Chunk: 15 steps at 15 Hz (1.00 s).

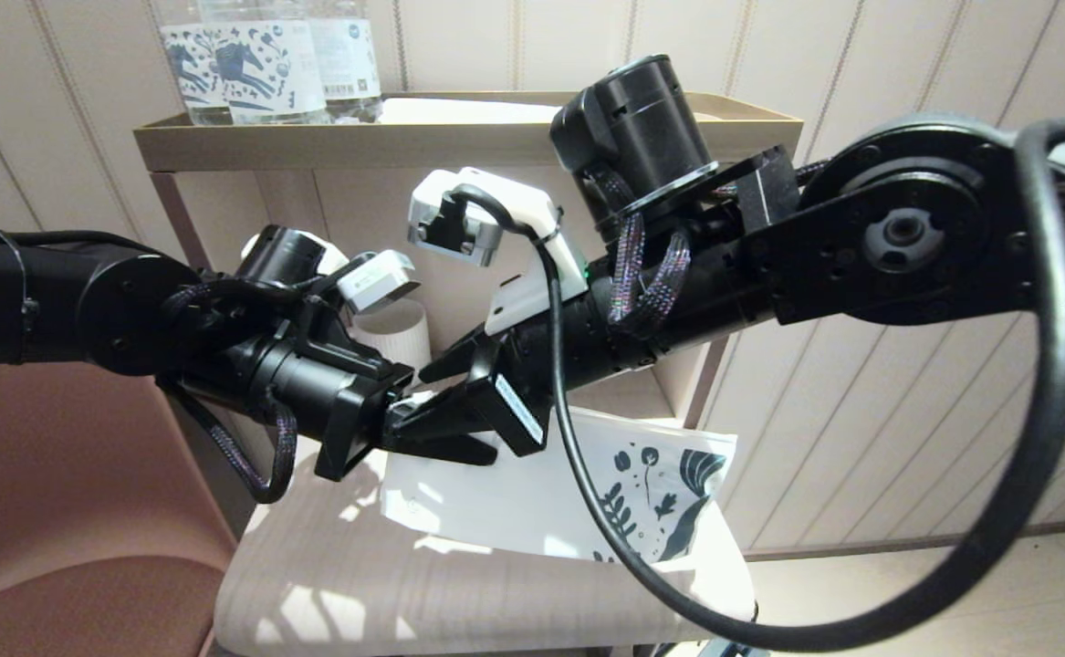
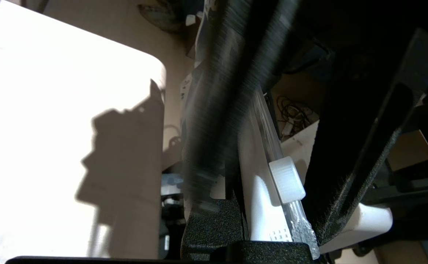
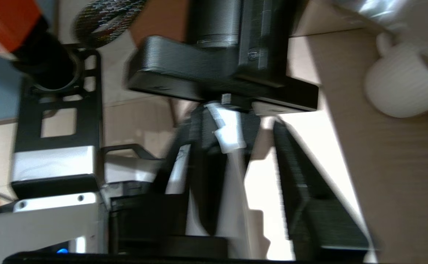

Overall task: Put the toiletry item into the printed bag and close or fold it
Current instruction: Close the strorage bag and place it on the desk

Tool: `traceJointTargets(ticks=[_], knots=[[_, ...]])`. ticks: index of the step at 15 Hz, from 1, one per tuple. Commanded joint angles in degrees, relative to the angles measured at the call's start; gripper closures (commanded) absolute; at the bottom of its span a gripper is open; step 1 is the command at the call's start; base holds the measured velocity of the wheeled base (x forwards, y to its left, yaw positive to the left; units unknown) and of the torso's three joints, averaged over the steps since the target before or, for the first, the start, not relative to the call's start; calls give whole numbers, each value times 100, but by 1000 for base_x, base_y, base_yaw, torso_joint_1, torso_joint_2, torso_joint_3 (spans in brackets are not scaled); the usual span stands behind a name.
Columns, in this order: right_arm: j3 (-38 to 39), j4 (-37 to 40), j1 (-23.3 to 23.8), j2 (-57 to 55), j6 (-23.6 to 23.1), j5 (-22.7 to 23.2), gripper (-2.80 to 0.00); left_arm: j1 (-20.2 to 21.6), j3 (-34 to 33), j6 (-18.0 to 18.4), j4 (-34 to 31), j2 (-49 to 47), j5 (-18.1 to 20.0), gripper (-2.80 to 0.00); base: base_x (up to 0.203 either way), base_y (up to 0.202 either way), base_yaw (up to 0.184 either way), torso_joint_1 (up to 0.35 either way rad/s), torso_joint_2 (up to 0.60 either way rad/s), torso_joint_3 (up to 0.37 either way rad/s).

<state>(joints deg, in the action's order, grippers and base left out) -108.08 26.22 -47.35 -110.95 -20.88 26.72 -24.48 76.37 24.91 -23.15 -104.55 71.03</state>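
The printed bag (image 1: 541,497), white with dark blue leaf print at its right end, hangs just above the stool seat (image 1: 377,584). My left gripper (image 1: 482,445) is shut on the bag's upper left corner, at the zip end. The white zip slider (image 2: 287,179) sits by the left fingers on the bag's top edge. From the right, my right gripper (image 1: 427,397) meets it, open. Its fingers straddle the zip edge, and the slider (image 3: 230,137) lies between them, untouched as far as I can see. The toiletry item is out of view.
A white ribbed mug (image 1: 395,333) stands on the side table's lower shelf behind the grippers. Water bottles (image 1: 258,64) stand in the tray (image 1: 459,137) on top. A pink chair (image 1: 67,511) is at the left, the wall panelling at the right.
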Motion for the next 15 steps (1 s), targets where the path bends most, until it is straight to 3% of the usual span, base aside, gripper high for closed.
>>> traceJointTargets(ticks=[1,15], knots=[[-2,15,-2,-6,-12,17,0,4,0,14,-14,-22,84,0,0,0,0,0,0,0],[479,-12,215,203,-21,26,0,153,0,252,-49,-14,112,0,0,0,0,0,0,0]])
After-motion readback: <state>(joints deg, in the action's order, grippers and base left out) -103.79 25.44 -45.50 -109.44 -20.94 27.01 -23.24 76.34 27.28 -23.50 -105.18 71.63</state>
